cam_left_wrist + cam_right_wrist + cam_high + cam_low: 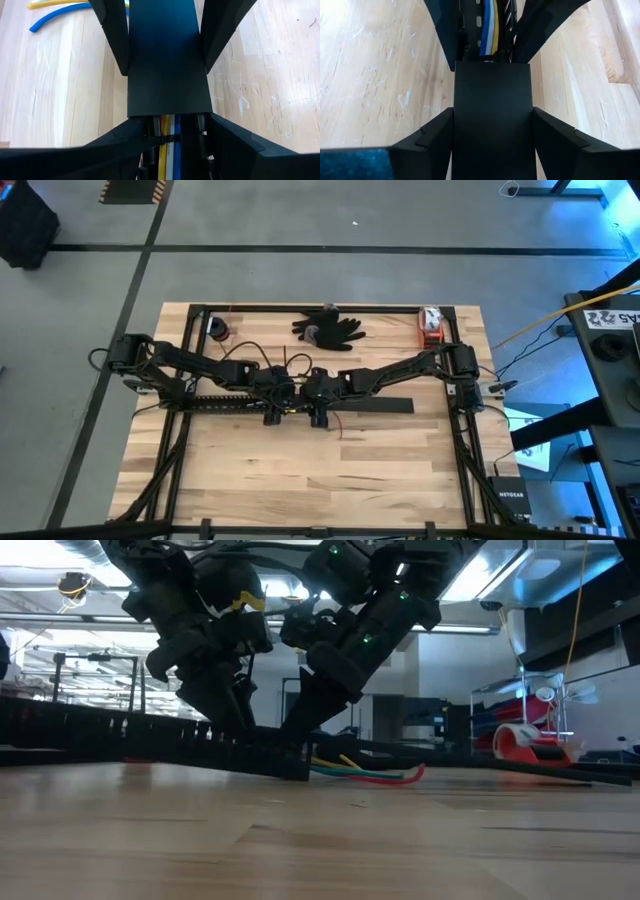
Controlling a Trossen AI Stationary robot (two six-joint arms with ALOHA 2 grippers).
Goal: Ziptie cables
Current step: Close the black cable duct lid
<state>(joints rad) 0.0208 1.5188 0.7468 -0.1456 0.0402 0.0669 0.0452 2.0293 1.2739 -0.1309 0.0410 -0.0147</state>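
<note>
Both hands, left hand (272, 416) and right hand (320, 418), clamp a stiff black cover (167, 65) at counter centre; limp cables (370, 773) trail toward three o'clock.

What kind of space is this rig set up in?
Probably an industrial lab or workshop: a wooden worktable on a grey floor with marked lines, exposed ceiling ducting, and shelving racks beyond.

Overhead camera looks straight down on my tabletop (300, 470); low camera sights level across it. My wrist cameras face each other closely along one black bar (167, 60), shared by both.
</note>
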